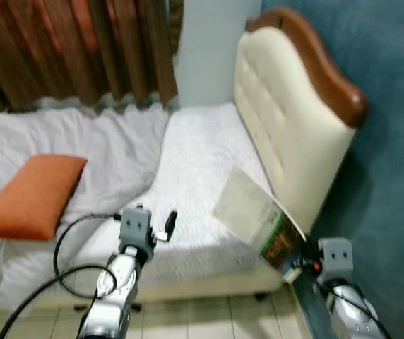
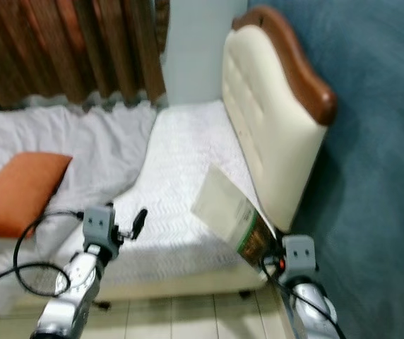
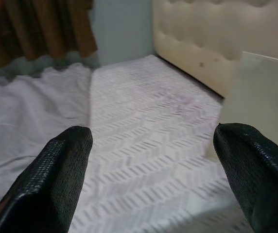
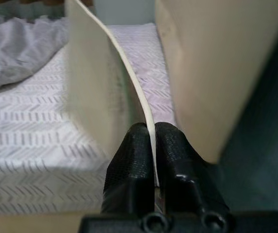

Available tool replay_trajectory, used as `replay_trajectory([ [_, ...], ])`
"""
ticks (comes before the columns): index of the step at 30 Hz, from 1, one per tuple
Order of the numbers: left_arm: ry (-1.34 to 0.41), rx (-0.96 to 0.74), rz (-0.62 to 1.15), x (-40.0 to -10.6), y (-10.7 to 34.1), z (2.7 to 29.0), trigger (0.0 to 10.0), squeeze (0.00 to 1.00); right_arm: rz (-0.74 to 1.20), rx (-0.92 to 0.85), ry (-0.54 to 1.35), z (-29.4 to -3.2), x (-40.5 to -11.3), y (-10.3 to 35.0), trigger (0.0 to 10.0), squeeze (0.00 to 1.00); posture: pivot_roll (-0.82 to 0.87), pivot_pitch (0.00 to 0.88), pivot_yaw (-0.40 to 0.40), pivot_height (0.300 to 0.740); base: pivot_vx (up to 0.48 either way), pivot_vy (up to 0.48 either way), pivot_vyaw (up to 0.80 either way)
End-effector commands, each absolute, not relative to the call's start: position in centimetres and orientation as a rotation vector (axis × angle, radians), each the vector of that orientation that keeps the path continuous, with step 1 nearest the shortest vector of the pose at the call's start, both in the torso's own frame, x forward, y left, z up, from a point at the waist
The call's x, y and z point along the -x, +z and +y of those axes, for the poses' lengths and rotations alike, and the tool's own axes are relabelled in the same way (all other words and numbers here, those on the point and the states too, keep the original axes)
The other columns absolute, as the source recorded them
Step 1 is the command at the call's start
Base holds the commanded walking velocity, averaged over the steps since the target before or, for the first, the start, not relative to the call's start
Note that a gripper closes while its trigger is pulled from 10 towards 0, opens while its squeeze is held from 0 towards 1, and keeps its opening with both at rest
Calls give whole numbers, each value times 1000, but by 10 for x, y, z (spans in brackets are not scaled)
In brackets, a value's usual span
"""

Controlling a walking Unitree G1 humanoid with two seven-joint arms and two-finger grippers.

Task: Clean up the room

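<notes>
A thin pale booklet (image 1: 255,215) with a green and brown cover edge hangs tilted over the bed's near right corner. My right gripper (image 4: 153,143) is shut on its lower edge, just off the mattress corner beside the headboard. The booklet (image 4: 105,87) curves up and away from the fingertips (image 4: 134,145) in the right wrist view. My left gripper (image 3: 151,165) is open with nothing in it, held low over the white mattress (image 3: 144,126) near the bed's front edge. An orange pillow (image 1: 29,196) lies on the rumpled white sheet at the left.
A cream padded headboard (image 1: 287,123) with a brown wooden top stands against the blue wall (image 1: 393,141) on the right. Brown curtains (image 1: 68,46) hang behind the bed. Pale floor tiles (image 1: 209,318) run below the bed's front edge. A black cable (image 1: 64,265) loops by my left arm.
</notes>
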State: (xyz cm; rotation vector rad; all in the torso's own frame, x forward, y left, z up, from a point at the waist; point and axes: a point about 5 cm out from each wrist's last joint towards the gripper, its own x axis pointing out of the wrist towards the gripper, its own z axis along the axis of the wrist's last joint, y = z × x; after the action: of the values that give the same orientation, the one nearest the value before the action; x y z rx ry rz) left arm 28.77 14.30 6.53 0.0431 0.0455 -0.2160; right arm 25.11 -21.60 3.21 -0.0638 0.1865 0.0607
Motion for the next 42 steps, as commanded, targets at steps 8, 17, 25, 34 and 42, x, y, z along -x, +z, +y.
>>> replay_trajectory([
  [8, -184, -40, 47, -286, 67, 156, 10000, 0, 129, 47, 106, -205, -262, 43, 0, 0, -21, 0, -8, 740, 450, 0, 0],
  [17, -206, -18, 76, -281, 65, 160, 10000, 0, 84, -321, 123, -175, -295, 69, 0, 0, 2, 23, 6, 740, 318, 148, 0],
  [25, -283, -150, 63, -274, 88, 178, 10000, 0, 212, -820, 56, -131, -355, 75, 0, 0, 160, 208, 98, 740, 0, 240, 0],
  [34, -352, -228, 85, -240, 125, 204, 10000, 0, 380, -912, -145, -145, -329, 27, 0, 0, 284, 401, 196, 740, 0, 0, 0],
  [42, -357, -175, 130, -225, 119, 192, 10000, 0, 134, -433, 67, -151, -367, 92, 0, 0, 224, 398, 147, 740, 0, 0, 0],
])
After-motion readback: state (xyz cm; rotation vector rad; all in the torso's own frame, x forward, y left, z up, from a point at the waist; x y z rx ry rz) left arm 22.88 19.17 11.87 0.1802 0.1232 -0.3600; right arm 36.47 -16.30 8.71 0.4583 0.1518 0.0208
